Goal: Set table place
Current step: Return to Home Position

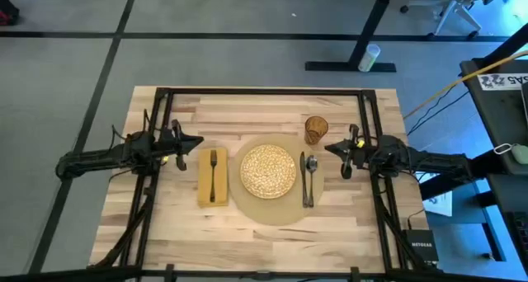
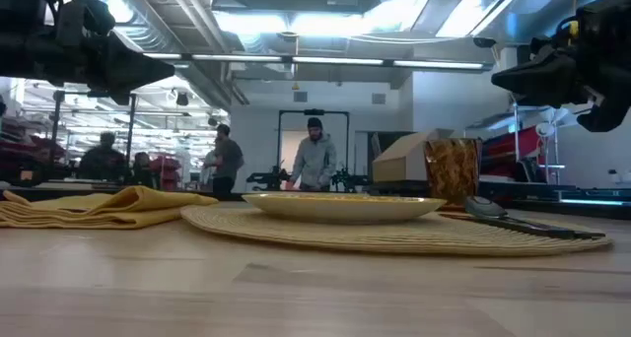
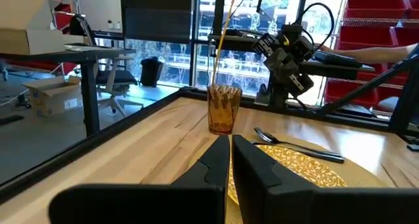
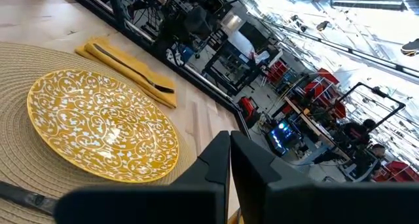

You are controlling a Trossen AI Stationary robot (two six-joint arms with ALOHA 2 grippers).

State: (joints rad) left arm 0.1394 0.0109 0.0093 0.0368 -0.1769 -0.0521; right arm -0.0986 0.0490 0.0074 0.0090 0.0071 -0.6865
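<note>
Placemat (image 1: pixel 269 213) between left gripper (image 1: pixel 199 141) and right gripper (image 1: pixel 328 148)

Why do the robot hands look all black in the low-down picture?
Low view: the bright ceiling lights glare behind the left gripper and right gripper, so they show as dark shapes. High view: light is even, the plate shows plainly.

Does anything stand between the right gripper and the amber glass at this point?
Nothing visible does. The right gripper hangs shut above the table, close beside the amber glass, with only bare wood between them in the high view. The cutlery lies off that line.
</note>
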